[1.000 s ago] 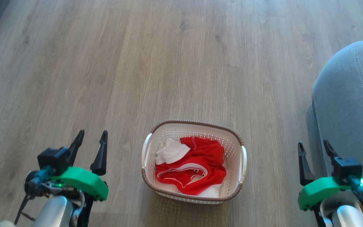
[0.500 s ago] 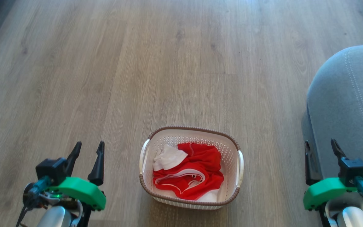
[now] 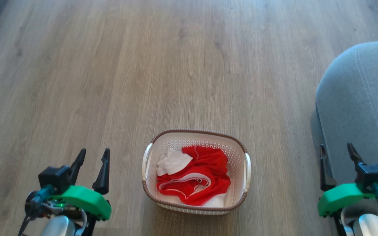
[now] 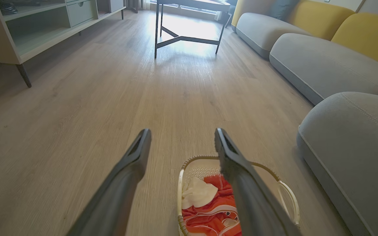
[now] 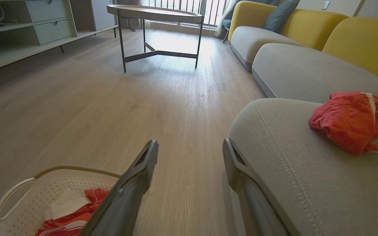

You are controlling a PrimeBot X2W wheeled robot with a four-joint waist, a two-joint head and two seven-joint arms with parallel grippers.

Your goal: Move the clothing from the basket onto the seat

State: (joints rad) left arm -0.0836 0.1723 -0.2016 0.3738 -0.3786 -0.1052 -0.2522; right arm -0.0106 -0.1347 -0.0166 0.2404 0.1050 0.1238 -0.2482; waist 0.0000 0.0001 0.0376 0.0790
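Both hands wide open and empty: left gripper over bare floor, with the basket of clothing just to its right. The right gripper sits at the seat edge, basket well to its left. One red piece lies on the seat past the right fingers, with open planks running to a table. Since a second ago the camera and both grippers shifted slightly.

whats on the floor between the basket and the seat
Nothing: only bare wood floor separates the basket from the seat, clearest in the head view.
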